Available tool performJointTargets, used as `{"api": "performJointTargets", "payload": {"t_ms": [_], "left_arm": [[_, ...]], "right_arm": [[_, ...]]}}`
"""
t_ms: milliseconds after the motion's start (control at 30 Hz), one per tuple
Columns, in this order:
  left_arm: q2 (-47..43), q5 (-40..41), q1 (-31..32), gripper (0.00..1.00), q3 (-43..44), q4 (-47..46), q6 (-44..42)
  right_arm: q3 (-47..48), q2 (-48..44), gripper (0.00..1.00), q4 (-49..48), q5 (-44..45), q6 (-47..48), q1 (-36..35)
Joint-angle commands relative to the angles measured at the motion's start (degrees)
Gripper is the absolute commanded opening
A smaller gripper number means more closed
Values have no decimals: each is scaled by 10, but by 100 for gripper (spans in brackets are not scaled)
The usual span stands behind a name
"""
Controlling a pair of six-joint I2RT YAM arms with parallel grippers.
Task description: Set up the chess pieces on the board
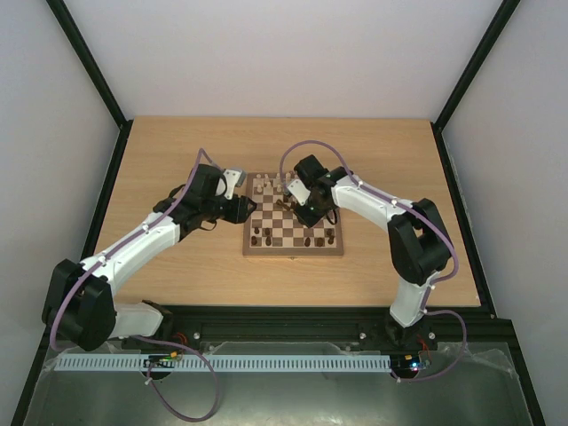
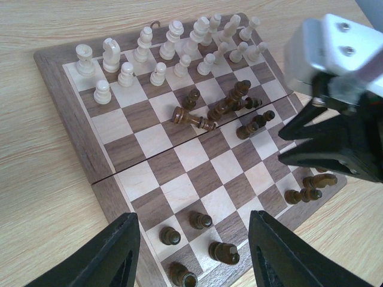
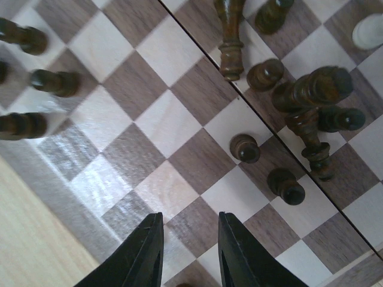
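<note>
The board (image 1: 293,254) lay at the centre of the bench (image 1: 177,142), just below the middle of the overhead frame, with both arms reaching in from either side. The cream chess pieces (image 2: 175,30) stood upright in two rows along the edge of the board at the top of the left wrist view. A heap of dark chess pieces (image 2: 224,107) lay jumbled near the board's middle, several of them toppled and leaning across one another. More dark pieces (image 2: 201,220) stood upright on squares at the bottom of that view, and a couple stood near the board's right rim.

The left end effector (image 1: 241,210) sat at the left edge of the board. Its fingers (image 2: 105,257) were spread wide and gripped nothing, though a few of the upright dark pieces showed in the gap between them.

The right end effector (image 3: 187,251) hung over the board. Its fingers were parted by only a narrow gap, and nothing was caught in it. In its own view, bare squares lay under it, the dark heap filled the upper right, and three more dark pieces lined the left edge.
</note>
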State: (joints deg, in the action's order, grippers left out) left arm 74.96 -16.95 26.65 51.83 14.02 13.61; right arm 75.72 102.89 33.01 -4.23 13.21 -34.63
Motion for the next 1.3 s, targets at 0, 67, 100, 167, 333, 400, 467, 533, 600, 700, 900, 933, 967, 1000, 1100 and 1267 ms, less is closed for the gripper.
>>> {"api": "performJointTargets", "payload": {"t_ms": [0, 67, 100, 167, 333, 400, 467, 533, 600, 700, 900, 933, 967, 1000, 1100, 1267], "left_arm": [[-23, -10, 1, 51, -24, -22, -18], [-27, -7, 2, 51, -25, -23, -20], [-26, -4, 2, 51, -24, -21, -20], [-22, -2, 2, 51, -21, -18, -22], [-19, -6, 2, 51, -20, -17, -21], [-19, -7, 2, 52, -20, -17, -22], [-18, -7, 2, 51, -19, -17, -21], [-18, -7, 2, 51, -19, -17, -22], [-18, -7, 2, 51, -19, -17, -20], [-16, -7, 2, 51, -19, -17, -20], [-16, -4, 2, 51, -18, -15, -21], [-17, -4, 2, 51, -18, -15, -21], [-17, -2, 2, 51, -18, -15, -21], [-17, -1, 2, 52, -18, -15, -20], [-18, 4, 2, 51, -18, -15, -20], [-19, 9, 2, 51, -18, -15, -20]], "right_arm": [[32, 32, 27, 3, 47, -12, -3], [42, 47, 27, 4, 48, -13, -3], [45, 52, 27, 2, 48, -15, -3], [52, 62, 28, 1, 51, -17, -3], [66, 81, 28, 0, 58, -16, -3], [70, 87, 27, 0, 59, -16, -3], [70, 91, 26, 0, 58, -16, -3], [71, 95, 23, -1, 59, -15, -3], [72, 97, 21, -1, 57, -15, -3], [71, 99, 16, -4, 56, -13, -3], [70, 84, 6, 2, 13, -6, -4], [69, 80, 6, 5, 2, -3, -4], [68, 77, 6, 7, -8, 0, -5], [66, 73, 6, 11, -21, 3, -5], [62, 63, 6, 19, -57, 13, -5], [52, 53, 6, 21, -87, 20, -13]]}}
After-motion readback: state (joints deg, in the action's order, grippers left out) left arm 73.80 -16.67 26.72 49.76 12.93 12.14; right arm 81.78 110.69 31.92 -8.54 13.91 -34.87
